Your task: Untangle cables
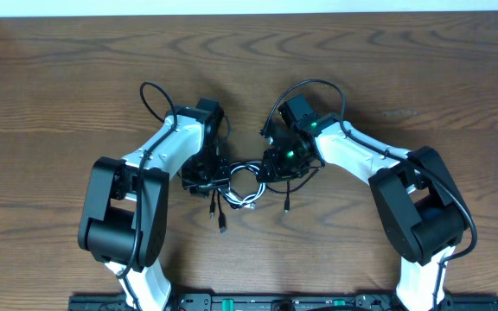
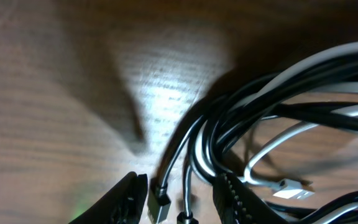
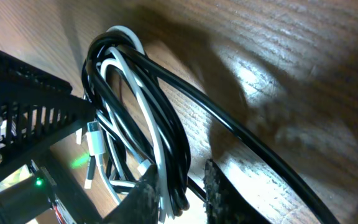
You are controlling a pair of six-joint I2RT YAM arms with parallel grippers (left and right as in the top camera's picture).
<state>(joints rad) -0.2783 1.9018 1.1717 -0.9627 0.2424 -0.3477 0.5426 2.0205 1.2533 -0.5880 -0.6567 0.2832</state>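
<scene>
The cables lie in one knot on the wooden table (image 1: pixel 59 104) between both arms: a black cable (image 1: pixel 221 216) with plug ends trailing toward the front, and a white cable (image 1: pixel 247 195) looped through it. My left gripper (image 1: pixel 204 179) is at the knot's left side. In its wrist view the left gripper (image 2: pixel 179 202) is open, with two black plug ends (image 2: pixel 158 205) between the fingers and a white plug (image 2: pixel 291 190) just right of them. My right gripper (image 1: pixel 275 166) is at the knot's right. The right gripper (image 3: pixel 188 196) is nearly closed, with white (image 3: pixel 138 93) and black (image 3: pixel 166 118) strands between its fingers.
Each arm carries its own thicker black cable, looping at the back left (image 1: pixel 150 95) and back right (image 1: pixel 318 86). The left arm's black body (image 3: pixel 17 124) stands close behind the knot. The arm bases sit at the table's front edge (image 1: pixel 258 302).
</scene>
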